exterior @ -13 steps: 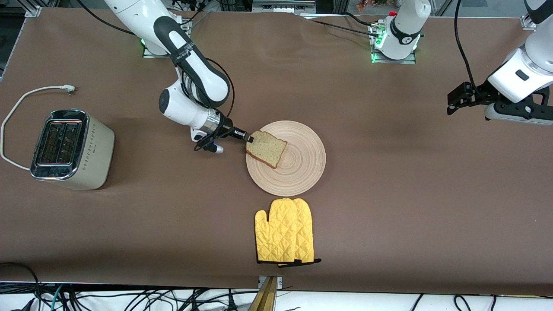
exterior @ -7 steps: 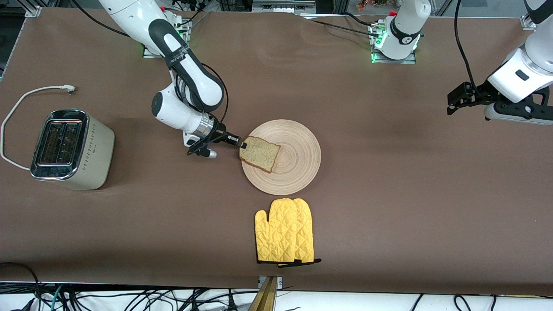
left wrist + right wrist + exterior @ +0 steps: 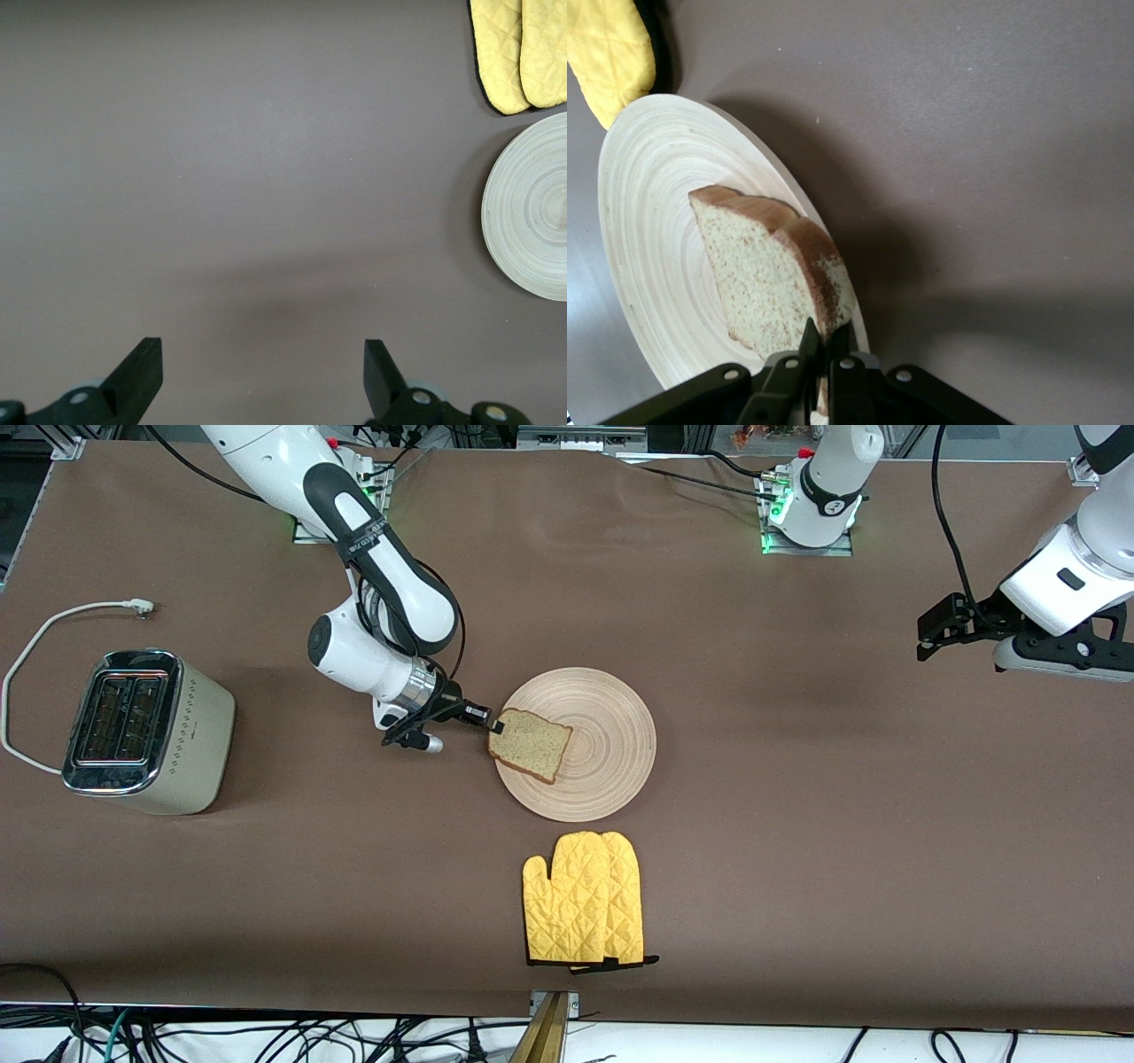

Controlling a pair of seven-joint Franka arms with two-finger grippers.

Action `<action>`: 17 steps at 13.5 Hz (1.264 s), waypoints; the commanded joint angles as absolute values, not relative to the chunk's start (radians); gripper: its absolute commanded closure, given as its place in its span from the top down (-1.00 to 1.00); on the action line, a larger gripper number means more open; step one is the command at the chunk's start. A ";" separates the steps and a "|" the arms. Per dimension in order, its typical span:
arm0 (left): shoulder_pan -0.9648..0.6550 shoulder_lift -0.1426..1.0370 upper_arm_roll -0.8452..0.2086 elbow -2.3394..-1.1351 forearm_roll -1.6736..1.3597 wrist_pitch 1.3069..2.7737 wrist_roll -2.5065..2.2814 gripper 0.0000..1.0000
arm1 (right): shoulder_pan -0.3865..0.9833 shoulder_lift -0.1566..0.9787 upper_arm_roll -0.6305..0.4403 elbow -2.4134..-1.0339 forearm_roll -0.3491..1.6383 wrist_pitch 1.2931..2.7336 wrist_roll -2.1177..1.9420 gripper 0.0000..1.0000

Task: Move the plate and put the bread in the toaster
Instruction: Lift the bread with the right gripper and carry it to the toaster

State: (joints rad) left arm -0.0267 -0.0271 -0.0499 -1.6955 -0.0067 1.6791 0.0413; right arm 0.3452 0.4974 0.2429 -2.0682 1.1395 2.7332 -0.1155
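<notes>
Right gripper is clamped on the bread, pinching the crust at the edge toward the right arm's end of the table. The slice is over the plate, at the part of it toward that same end. From the front view alone it's hard to tell whether the slice is lifted or touching.

Right wrist view settles the grip: both fingers pressed together on the brown crust, bread tilted over the plate, one corner reaching past the rim. A bit of the yellow mitt shows just beside the plate there. Toaster is not in that view.

Left gripper hangs with jaws wide apart and empty over bare table at the left arm's end; that arm waits. Left wrist view shows its two fingertips spread over plain brown surface, with the plate's edge and the mitt's rounded end well off. No bread there.

Bread: light tan, speckled, brown crust, roughly square. Plate: round, pale wood look, concentric rings. Mitt lies just nearer the front camera than the plate, not touching it.

Toaster stands at the right arm's end, well apart from the plate: cream body, chrome top, two slots up, white cord trailing on the table.
</notes>
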 commanded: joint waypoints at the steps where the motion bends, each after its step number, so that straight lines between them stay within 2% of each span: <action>1: -0.032 -0.011 -0.043 -1.663 -0.018 1.657 0.040 1.00 | 0.351 0.482 0.238 -2.066 1.067 2.718 -0.084 -1.00; 8: -0.034 -0.011 -0.043 -1.663 -0.018 1.657 0.040 1.00 | 0.350 0.414 0.141 -2.060 0.829 2.530 -0.051 -1.00; 11: -0.034 -0.012 -0.043 -1.663 -0.018 1.657 0.040 1.00 | 0.350 0.353 0.042 -1.972 0.587 2.262 0.095 -1.00; 17: -0.034 -0.011 -0.043 -1.663 -0.018 1.657 0.040 1.00 | 0.348 0.296 -0.112 -1.633 0.244 1.710 0.172 -1.00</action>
State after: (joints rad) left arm -0.0270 -0.0271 -0.0499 -1.6953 -0.0068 1.6790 0.0413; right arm 0.3428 0.3003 -0.0740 -1.7396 0.3261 1.8487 0.1495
